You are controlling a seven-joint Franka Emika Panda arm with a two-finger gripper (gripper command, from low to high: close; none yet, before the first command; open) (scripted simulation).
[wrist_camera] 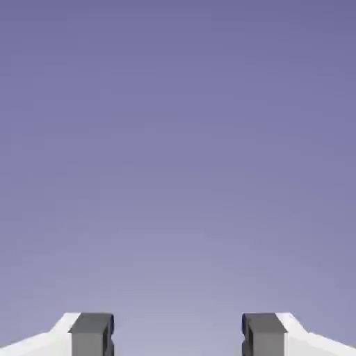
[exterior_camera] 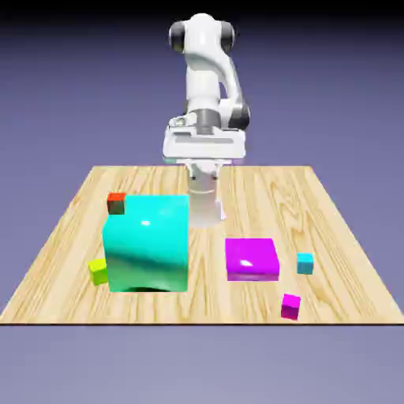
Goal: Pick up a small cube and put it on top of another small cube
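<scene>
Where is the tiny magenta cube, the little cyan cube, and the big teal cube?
Tiny magenta cube (exterior_camera: 290, 305): exterior view, on its front face.
Little cyan cube (exterior_camera: 304, 263): exterior view, on its front face.
Big shiny teal cube (exterior_camera: 147, 245): exterior view, middle of its front face.

A big teal cube (exterior_camera: 147, 243) sits on the wooden table (exterior_camera: 316, 205). A little red cube (exterior_camera: 117, 203) is right by its top back corner, maybe touching it. A little yellow-green cube (exterior_camera: 99, 271) sits by its bottom corner, on the exterior view's left. A flat magenta block (exterior_camera: 252, 259) lies nearby.
</scene>
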